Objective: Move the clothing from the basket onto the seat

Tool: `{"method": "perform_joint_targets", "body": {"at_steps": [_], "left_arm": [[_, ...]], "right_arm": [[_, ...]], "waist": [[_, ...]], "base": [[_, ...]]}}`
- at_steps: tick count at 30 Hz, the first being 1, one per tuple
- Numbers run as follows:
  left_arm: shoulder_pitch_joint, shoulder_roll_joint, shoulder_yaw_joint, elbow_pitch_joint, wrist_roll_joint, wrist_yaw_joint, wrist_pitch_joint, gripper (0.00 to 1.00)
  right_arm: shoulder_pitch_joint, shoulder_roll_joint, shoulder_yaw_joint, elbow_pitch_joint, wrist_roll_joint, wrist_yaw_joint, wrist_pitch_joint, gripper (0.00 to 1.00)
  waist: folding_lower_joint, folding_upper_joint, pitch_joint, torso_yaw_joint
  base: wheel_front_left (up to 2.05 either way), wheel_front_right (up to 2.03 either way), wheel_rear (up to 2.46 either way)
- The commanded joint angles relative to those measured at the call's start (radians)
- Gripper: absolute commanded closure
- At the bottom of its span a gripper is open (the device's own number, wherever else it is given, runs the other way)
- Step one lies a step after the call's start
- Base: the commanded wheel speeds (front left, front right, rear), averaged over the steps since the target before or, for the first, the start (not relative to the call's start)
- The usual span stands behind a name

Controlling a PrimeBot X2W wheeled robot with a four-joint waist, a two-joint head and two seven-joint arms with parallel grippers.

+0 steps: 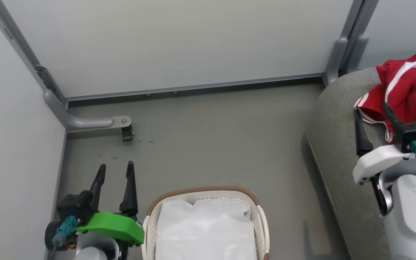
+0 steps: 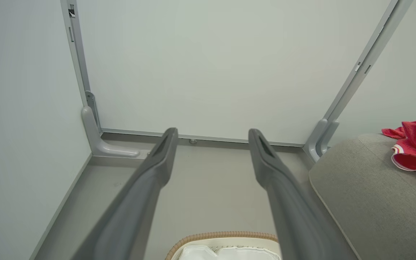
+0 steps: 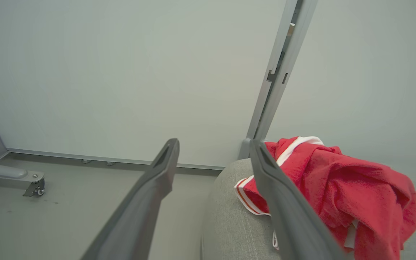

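The red clothing [image 1: 412, 88] with white stripe trim lies bunched on the grey seat [image 1: 334, 144] at the right; it also shows as clothing [image 3: 341, 191] on the seat [image 3: 229, 224] and clothing [image 2: 415, 148] on the seat [image 2: 367, 195]. The white basket [image 1: 262, 216] with a brown rim stands on the floor at bottom centre, holding a white liner [image 1: 204, 227]. My right gripper [image 1: 371, 110] is open at the left edge of the clothing, above the seat, holding nothing. My left gripper [image 1: 116, 169] is open over the floor left of the basket.
Pale partition walls close the back and left, with a grey frame foot and caster [image 1: 126, 133] on the floor at the left. Another frame post [image 1: 338, 61] stands behind the seat. Grey floor [image 1: 211, 144] lies between basket, wall and seat.
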Motion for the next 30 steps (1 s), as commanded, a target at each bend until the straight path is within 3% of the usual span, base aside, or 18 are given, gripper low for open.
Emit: {"method": "perform_joint_targets", "body": {"at_steps": [1,9,18,30], "left_arm": [[0.029,-0.001,0.016,-0.003,0.009,-0.003,-0.003,0.00],[0.128,-0.019,0.090,-0.010,0.044,-0.012,-0.004,0.00],[0.184,-0.038,0.116,-0.008,0.065,-0.030,-0.004,0.00],[0.197,-0.038,0.118,0.005,0.075,-0.035,-0.004,0.00]], "right_arm": [[0.030,0.015,0.001,-0.011,0.010,-0.001,-0.002,0.00],[0.159,0.083,0.044,-0.070,0.055,-0.001,-0.002,0.00],[0.298,0.086,0.111,-0.138,0.198,-0.001,-0.002,0.00],[0.383,0.086,0.154,-0.188,0.214,-0.001,-0.002,0.00]], "waist": [[0.0001,0.0000,-0.046,0.051],[0.0001,0.0000,-0.068,0.075],[0.0001,0.0000,-0.091,0.085],[0.0001,0.0000,-0.105,0.072]], "base": [[0.00,0.00,0.00],[0.00,0.00,0.00],[0.00,0.00,0.00],[0.00,0.00,0.00]]}}
